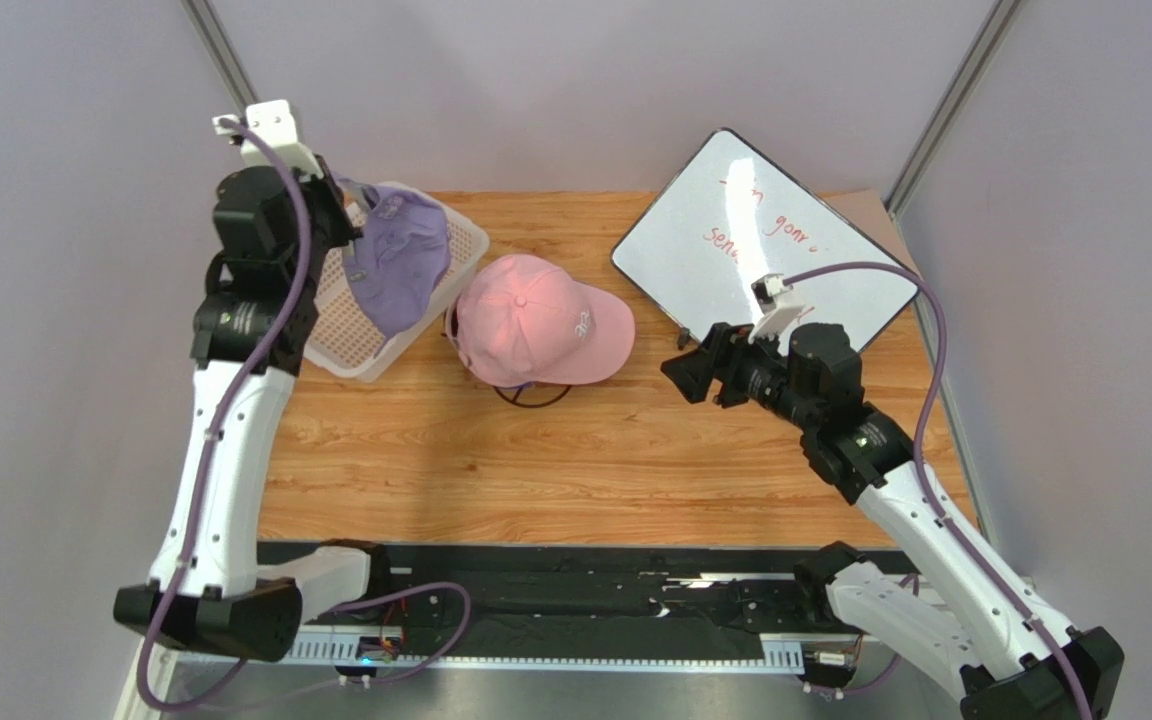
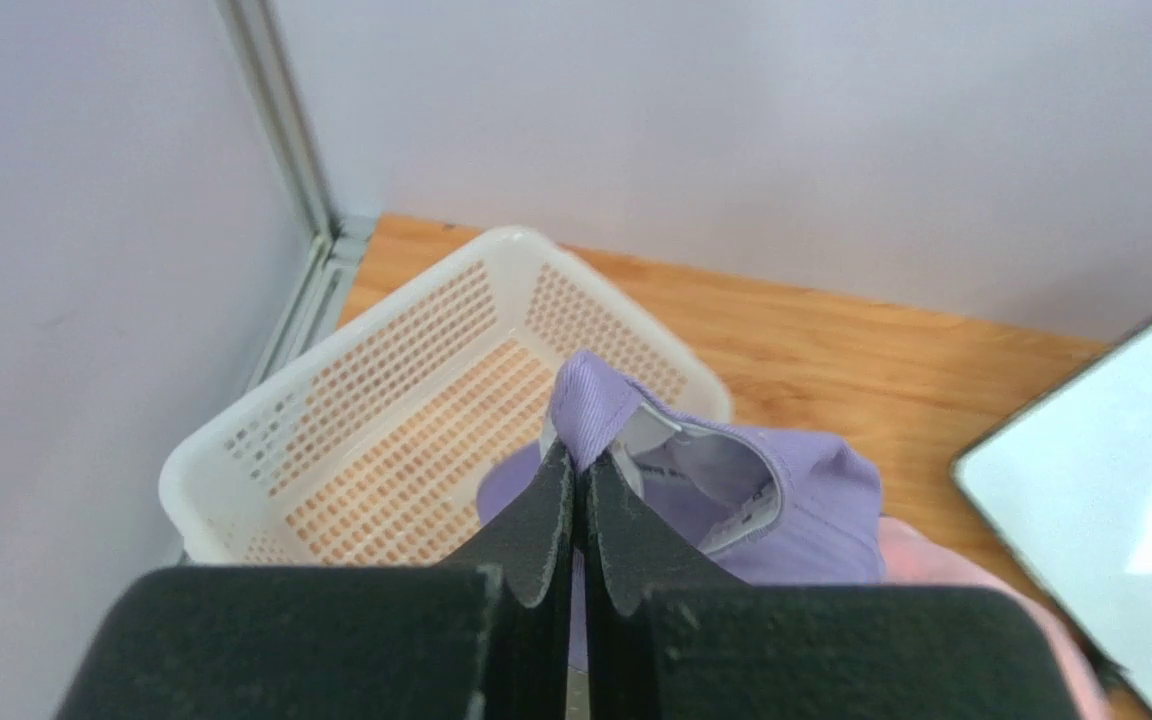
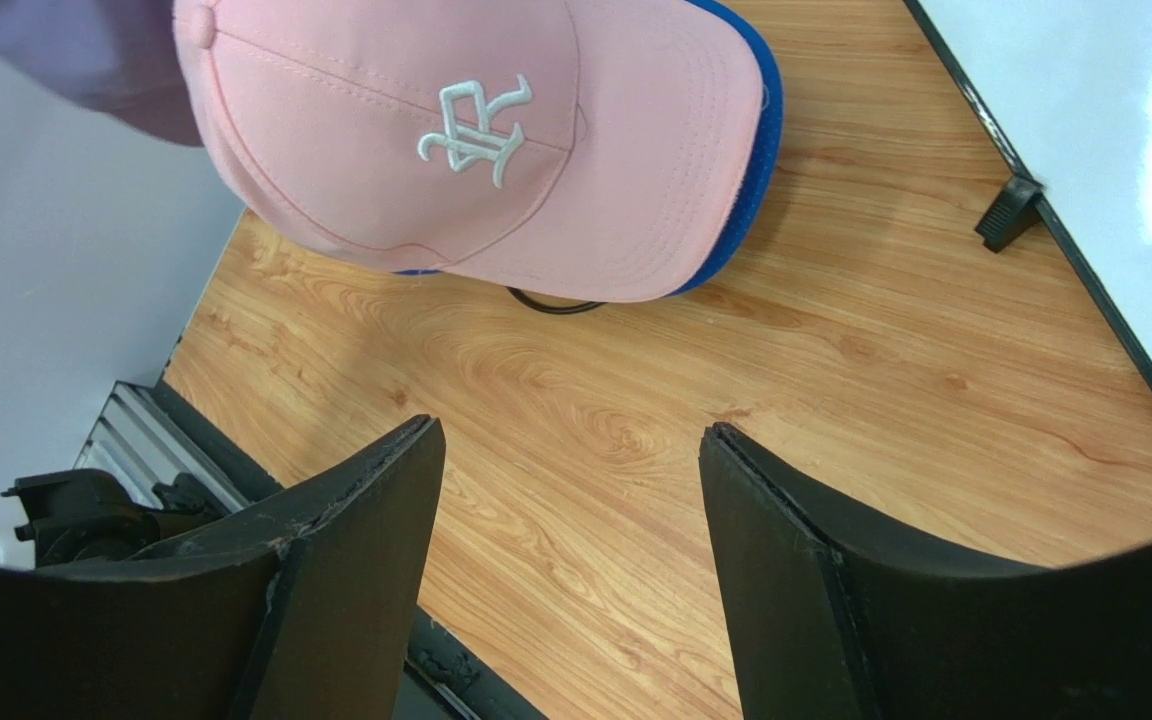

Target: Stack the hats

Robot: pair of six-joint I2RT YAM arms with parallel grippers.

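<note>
Here, the left tool (image 2: 579, 483) has its two fingers pressed together on a fold of the lavender cap (image 2: 782, 507), which hangs from them over the right-hand side of the white mesh basket (image 2: 382, 326) at the rear left of the counter (image 1: 612, 450). From the top view, the lavender cap (image 1: 394, 258) overlaps the basket (image 1: 381, 362) and its far corner; whether any fabric touches the rim cannot be told. Just right of the basket, the pink cap (image 1: 537, 318) sits crown up with its brim pointing right, and loops of a black wire stand (image 1: 533, 396) show below its near edge. The right wrist view shows the pink cap (image 3: 447, 150) bearing a white embroidered emblem, with the edge of a blue cap (image 3: 760, 150) protruding beneath its brim. The right tool (image 3: 567, 438) hovers over bare wood near the pink cap, its fingers spread wide apart and gripping nothing. A whiteboard (image 1: 770, 225) lies at the rear right.
</note>
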